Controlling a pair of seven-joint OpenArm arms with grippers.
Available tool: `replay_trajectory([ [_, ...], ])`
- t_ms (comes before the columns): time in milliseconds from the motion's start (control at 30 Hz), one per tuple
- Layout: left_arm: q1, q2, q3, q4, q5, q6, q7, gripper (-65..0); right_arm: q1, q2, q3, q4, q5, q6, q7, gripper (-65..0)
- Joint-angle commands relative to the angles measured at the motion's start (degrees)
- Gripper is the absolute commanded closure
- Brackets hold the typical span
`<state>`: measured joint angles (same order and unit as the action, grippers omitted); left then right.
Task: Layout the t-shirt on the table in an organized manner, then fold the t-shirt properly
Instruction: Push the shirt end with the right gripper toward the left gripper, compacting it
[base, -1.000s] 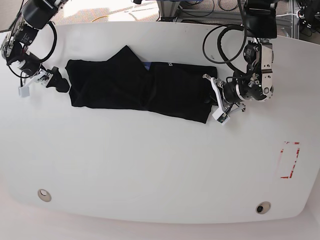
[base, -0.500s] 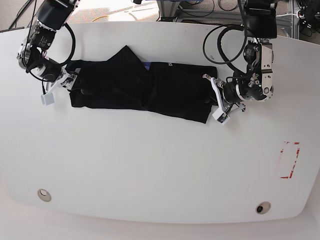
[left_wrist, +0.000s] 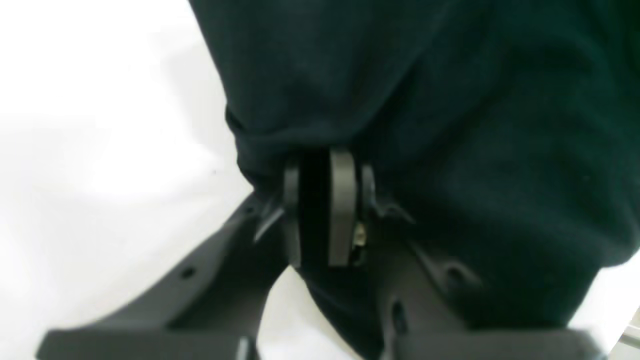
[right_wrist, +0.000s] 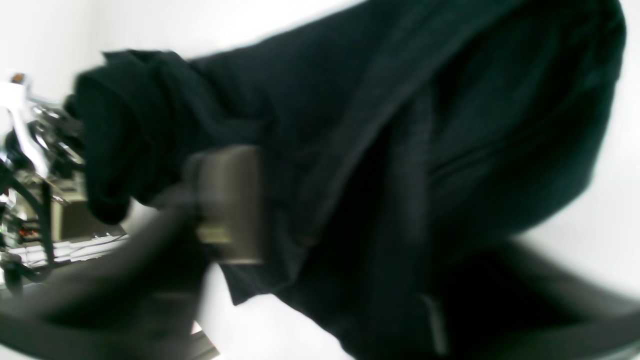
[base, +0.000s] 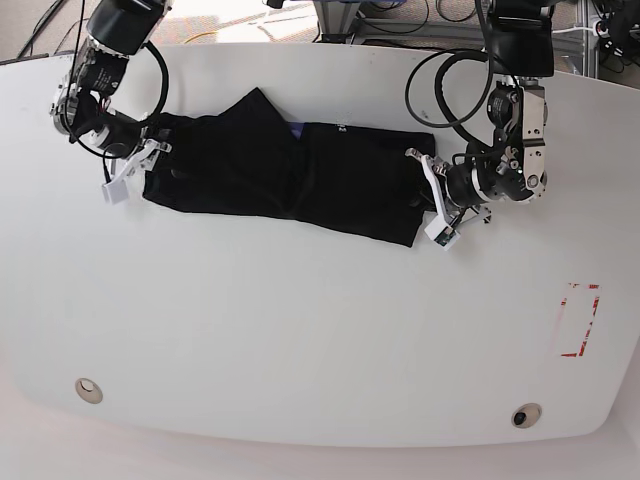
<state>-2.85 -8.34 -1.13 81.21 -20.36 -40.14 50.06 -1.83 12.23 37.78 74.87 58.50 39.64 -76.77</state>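
Observation:
The black t-shirt (base: 300, 180) lies stretched sideways across the far half of the white table (base: 300, 330), with one flap folded up at its top. My left gripper (base: 428, 200) is shut on the shirt's right edge. In the left wrist view its fingers (left_wrist: 342, 210) pinch a fold of the t-shirt (left_wrist: 450, 100). My right gripper (base: 140, 165) sits at the shirt's left edge. The right wrist view is blurred: cloth of the t-shirt (right_wrist: 400, 125) lies between one finger (right_wrist: 230, 200) and the other, which is hidden, so I cannot tell whether the jaws are clamped.
A red tape rectangle (base: 578, 320) marks the table at the right. Two small round holes (base: 88, 389) (base: 525, 414) sit near the front edge. Cables and a metal frame (base: 400, 20) stand behind the far edge.
My right gripper has moved in from the left onto the shirt's left edge, and its jaws have drawn together. The left arm has not moved.

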Motion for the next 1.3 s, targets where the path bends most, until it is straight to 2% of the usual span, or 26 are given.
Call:
replay_trajectory([
  [0,-0.44,-0.58,-0.15,0.5,1.24,0.14,1.15,-5.6,0.9,0.83,0.07,0.95,1.76,0.36,0.77,0.0],
  [100,-0.44,-0.58,-0.15,0.5,1.24,0.14,1.15,-5.6,0.81,0.56,-0.02,2.89,1.76,-1.18,0.77,-3.0],
  [200,-0.44,-0.5,-0.15,0.5,1.24,0.14,1.15,-5.6,0.64,0.21,-0.02,7.9,1.76,-2.58,0.68,0.0],
  [400,-0.44,-0.32,-0.06,0.33,1.24,0.14,1.15,-5.6,0.64,-2.87,-0.02,18.89,1.76,-6.71,-2.13,0.0],
  [533,-0.53,-0.23,-0.06,0.24,1.33,0.14,1.15,-5.6,0.64,-5.59,-0.72,24.34,1.68,-7.68,-2.39,0.0],
  [800,-0.53,-0.15,-0.06,0.42,1.33,0.14,1.15,-5.6,0.37,-9.37,-10.75,32.51,1.32,-8.03,-2.3,0.0],
  [933,-0.53,-0.15,-0.06,0.5,1.24,0.14,1.15,-5.6,0.2,-11.31,-16.64,35.77,1.32,-10.41,-1.78,0.0],
  [1133,-0.62,-0.15,-0.06,0.5,1.24,0.14,1.15,-5.6,0.37,-12.01,-22.97,36.03,1.24,-12.25,0.07,0.0],
  [1267,-0.62,-0.15,-0.06,0.5,1.24,0.14,1.15,-5.6,0.37,-13.15,-26.83,36.12,-1.23,-12.43,1.48,0.0],
])
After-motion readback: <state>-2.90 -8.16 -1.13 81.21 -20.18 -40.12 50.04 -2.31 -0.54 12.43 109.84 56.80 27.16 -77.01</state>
